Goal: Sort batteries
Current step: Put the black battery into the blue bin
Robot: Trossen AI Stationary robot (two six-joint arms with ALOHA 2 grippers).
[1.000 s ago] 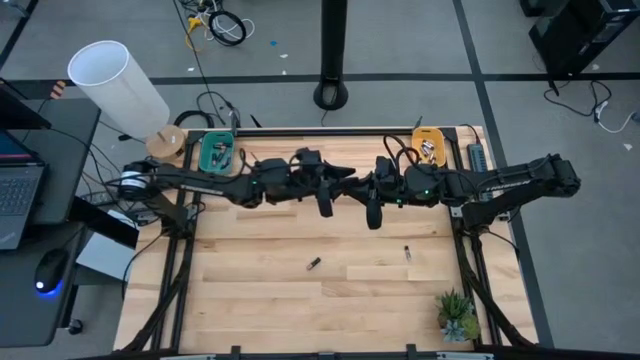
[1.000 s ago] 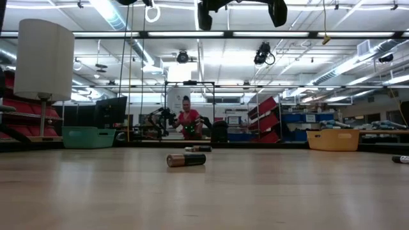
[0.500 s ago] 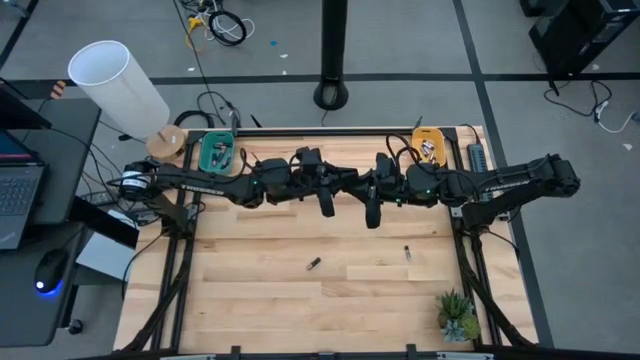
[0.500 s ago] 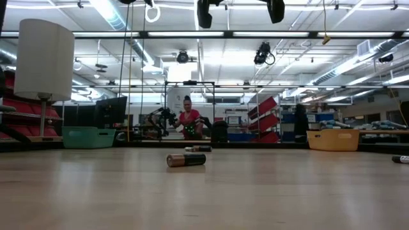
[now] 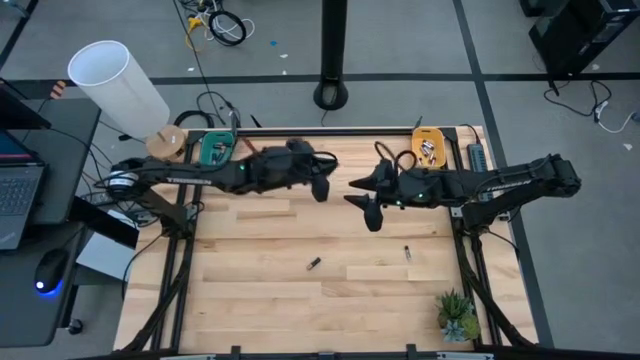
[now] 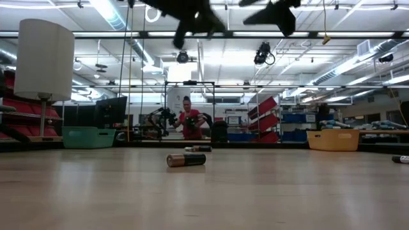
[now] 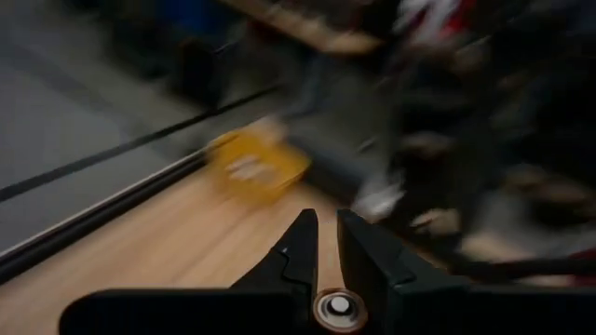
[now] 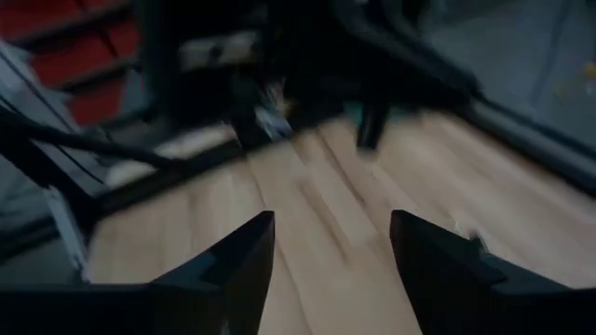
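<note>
Overhead, batteries point(image 5: 313, 264) on table; left tool point(image 7: 324, 244) clenches battery end-on, right tool point(image 8: 331, 244) released.

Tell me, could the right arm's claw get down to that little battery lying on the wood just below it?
Probably yes. The right claw hangs open above the table, and the battery lies alone on bare wood with nothing between them. The left claw is off to the side, out of the way.

four batteries point(image 5: 313, 264) on table point(image 5: 260, 300), two close together
</note>
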